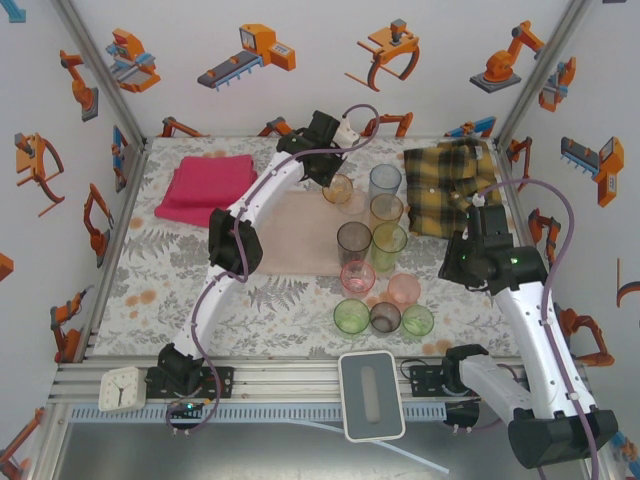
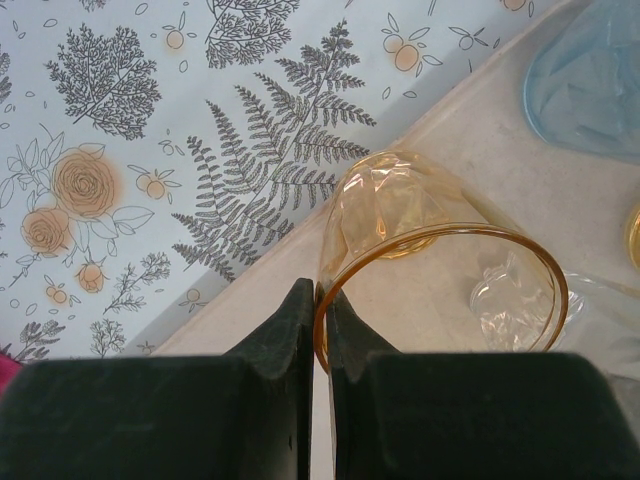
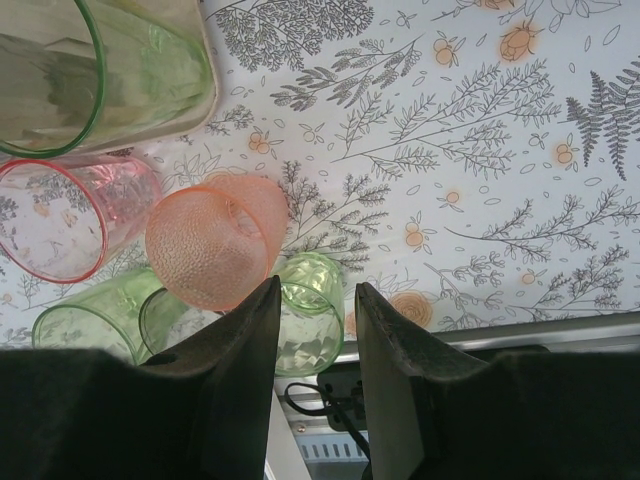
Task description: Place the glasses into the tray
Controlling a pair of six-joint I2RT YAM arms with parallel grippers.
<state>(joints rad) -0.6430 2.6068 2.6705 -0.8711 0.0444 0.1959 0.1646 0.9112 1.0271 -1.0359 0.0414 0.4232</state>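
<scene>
My left gripper [image 2: 322, 295] is shut on the rim of an orange glass [image 2: 440, 250], which tilts over the pale pink tray [image 2: 250, 310] near its far right corner. From above, that gripper [image 1: 333, 165] and orange glass [image 1: 338, 188] sit at the back of the tray [image 1: 295, 240]. A blue glass [image 2: 590, 80] and a clear glass [image 2: 510, 300] stand close by. My right gripper [image 3: 315, 290] hangs open above the table, with a green glass [image 3: 320, 320] below its gap and a peach glass [image 3: 215, 245] to the left. Several more glasses [image 1: 357, 277] cluster on the right part of the tray and in front of it.
A folded magenta towel [image 1: 205, 185] lies at the back left and a yellow-black plaid shirt [image 1: 450, 180] at the back right. A small clock [image 1: 122, 388] and a white flat device [image 1: 371, 393] rest on the near rail. The enclosure walls stand close on both sides.
</scene>
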